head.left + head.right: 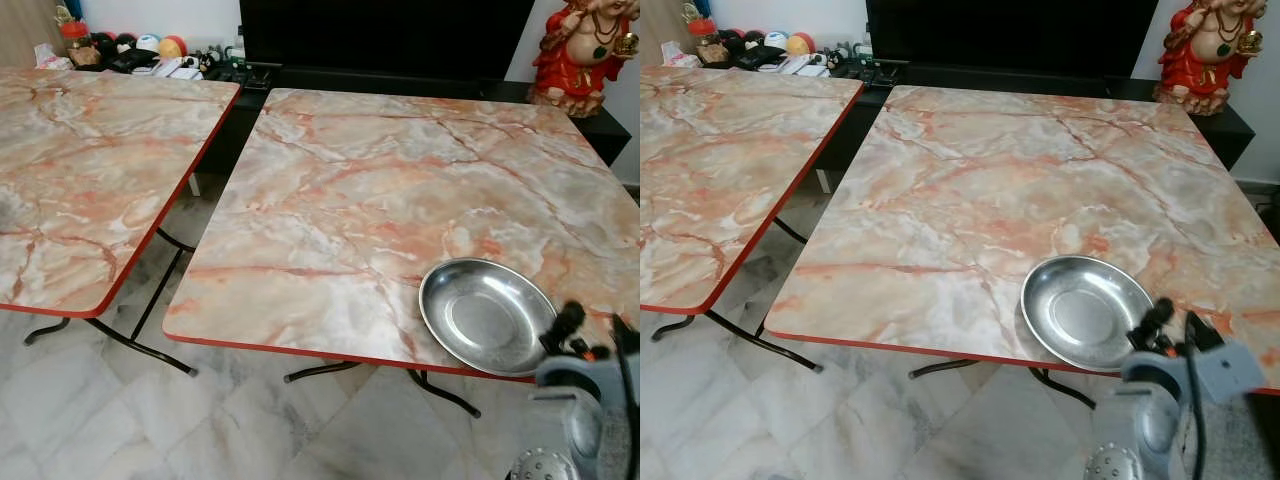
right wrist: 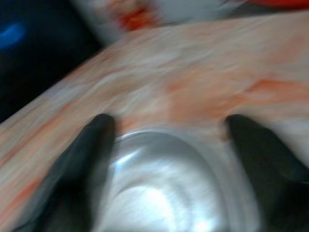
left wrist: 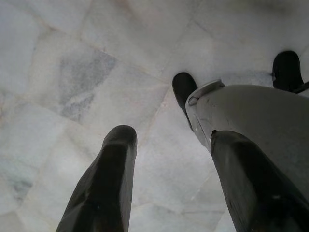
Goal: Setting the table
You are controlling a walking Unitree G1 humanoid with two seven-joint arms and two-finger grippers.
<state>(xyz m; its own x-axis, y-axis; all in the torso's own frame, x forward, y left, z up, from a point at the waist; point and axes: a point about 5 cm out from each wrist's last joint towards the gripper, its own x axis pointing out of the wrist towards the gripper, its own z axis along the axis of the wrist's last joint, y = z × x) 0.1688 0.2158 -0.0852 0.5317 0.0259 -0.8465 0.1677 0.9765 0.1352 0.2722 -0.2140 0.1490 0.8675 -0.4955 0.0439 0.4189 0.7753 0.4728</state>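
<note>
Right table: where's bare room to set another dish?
The right table is bare from its far edge down to the steel plate at the middle of the near edge, where the right tool crowds it, fingers spread. The left table is mostly bare too.

My head views are bright and sharp, with soft glare across the marble table [image 1: 380,200] and a highlight in the steel plate [image 1: 487,315]. My right wrist view is smeared with motion blur. My left wrist view is dimmer, the floor [image 3: 72,72] grey.
</note>
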